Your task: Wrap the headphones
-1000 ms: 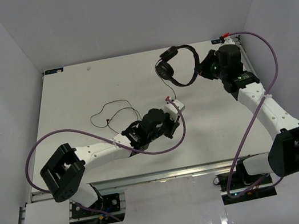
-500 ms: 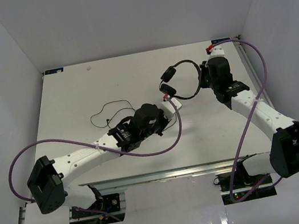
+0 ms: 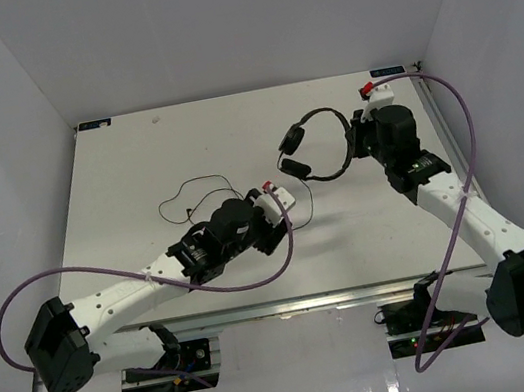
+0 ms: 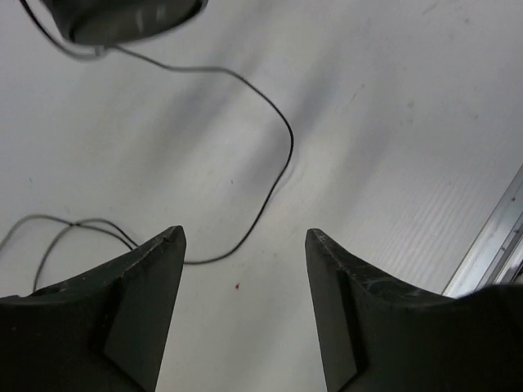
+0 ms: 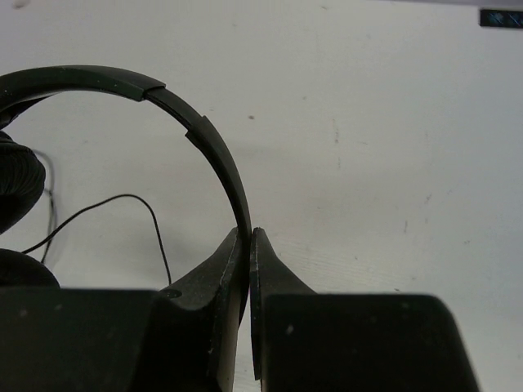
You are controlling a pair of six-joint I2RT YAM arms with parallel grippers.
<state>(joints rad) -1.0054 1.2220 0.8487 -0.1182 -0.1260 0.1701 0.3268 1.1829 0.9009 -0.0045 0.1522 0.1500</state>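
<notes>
We see our right claw [image 5: 248, 245] clamped on the headphones [image 3: 292, 137] near the far right corner of the bench [image 3: 124, 159], cord [image 4: 291, 147] trailing toward the middle, our left claw [image 4: 245, 235] spread wide above it, gripping nothing

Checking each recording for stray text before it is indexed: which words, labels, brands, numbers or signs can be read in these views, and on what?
Readable text: none in any view.
Too blurred to read: pale marks on the dark sticker at the far edge of the table, right wrist view.
Too small to read: the corner tag at the far left, top view.
No print shows on the headphones.
</notes>
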